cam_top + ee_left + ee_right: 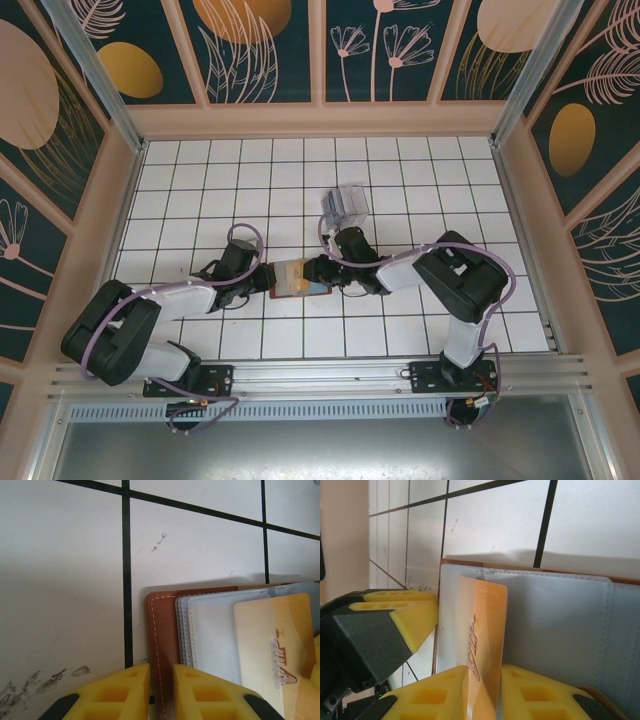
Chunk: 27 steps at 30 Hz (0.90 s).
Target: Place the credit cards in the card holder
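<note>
left pincer (161, 695) clamps the soft card holder (162, 630) edge, right pincer (484, 695) nips the credit card (487, 630) (stiff, slick, likely best held endwise).

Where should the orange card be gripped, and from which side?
Grip the orange card by its free end, coming from the robot's right: that end sticks out of the clear sleeve, the other is already inside the card holder.

Cutting off the card holder (162, 640) at the left wrist view's bottom and right edges. Hiding the lower end of the credit card (487, 625) between fingertips of the right gripper (484, 682), leaving the pinch unclear.
</note>
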Tool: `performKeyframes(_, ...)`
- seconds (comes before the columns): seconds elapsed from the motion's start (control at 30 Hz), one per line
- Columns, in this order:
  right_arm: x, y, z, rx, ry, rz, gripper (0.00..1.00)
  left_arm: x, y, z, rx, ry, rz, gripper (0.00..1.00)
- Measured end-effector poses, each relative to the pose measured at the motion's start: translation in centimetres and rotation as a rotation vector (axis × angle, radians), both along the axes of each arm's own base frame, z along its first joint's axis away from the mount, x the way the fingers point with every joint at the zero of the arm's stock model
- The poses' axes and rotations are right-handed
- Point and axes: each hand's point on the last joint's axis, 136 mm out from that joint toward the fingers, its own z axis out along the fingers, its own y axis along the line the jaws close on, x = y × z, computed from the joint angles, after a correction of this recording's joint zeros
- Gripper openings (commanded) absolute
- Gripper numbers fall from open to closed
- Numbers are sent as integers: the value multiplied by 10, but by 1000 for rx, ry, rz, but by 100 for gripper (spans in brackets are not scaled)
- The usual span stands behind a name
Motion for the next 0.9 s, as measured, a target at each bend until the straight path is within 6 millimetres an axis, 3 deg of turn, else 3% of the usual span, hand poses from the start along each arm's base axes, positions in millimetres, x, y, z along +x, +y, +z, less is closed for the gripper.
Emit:
performKeyframes(0.3,-3,-2,-4,-70,-16,26,16,0,-1,0,-9,-5,0,21)
performKeyframes(0.47,-11,17,-4,-70,-19,68,14,-4,0,1,-29,-8,8,20)
performKeyframes(0.57,-14,28,-5,-76,-21,86,14,-6,2,1,-33,-6,16,20)
performKeyframes(0.9,-14,32,-4,-92,-22,89,21,-9,6,2,-40,-14,33,21)
